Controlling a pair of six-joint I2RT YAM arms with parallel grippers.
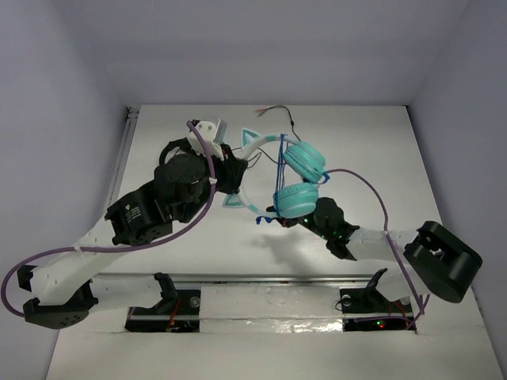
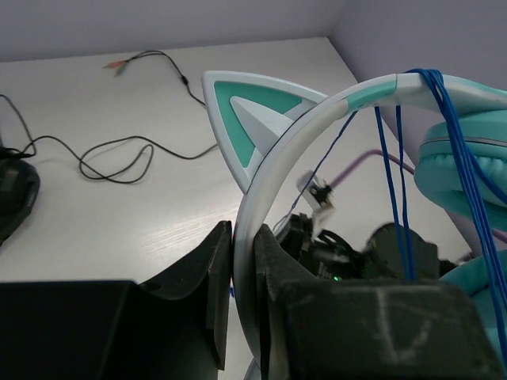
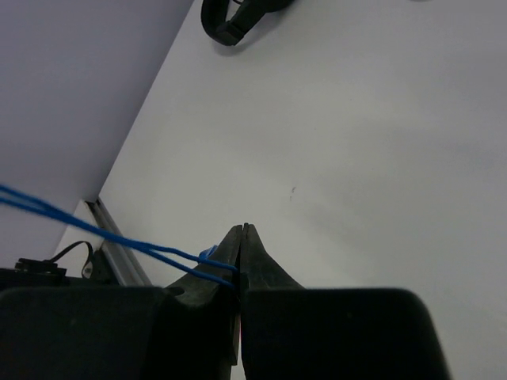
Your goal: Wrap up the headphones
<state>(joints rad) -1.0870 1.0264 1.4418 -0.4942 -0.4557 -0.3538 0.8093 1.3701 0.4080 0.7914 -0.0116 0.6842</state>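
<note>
While the headband [image 2: 273,170] is pinched between the closed jaws of the left gripper [image 2: 244,237], the headphones [image 1: 301,178] are held at the centre of the top view. At their lower right, the cable [image 3: 119,237] is clamped by the right gripper [image 3: 242,231], fingers pressed together.

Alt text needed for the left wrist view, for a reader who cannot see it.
The left tool is shut on the pale white-teal headband of the cat-ear headphones. A teal-and-white cat ear stands above the grip, thin blue cable is looped over the band beside a round teal ear cup, and a thin black cable lies on the white table.
</note>
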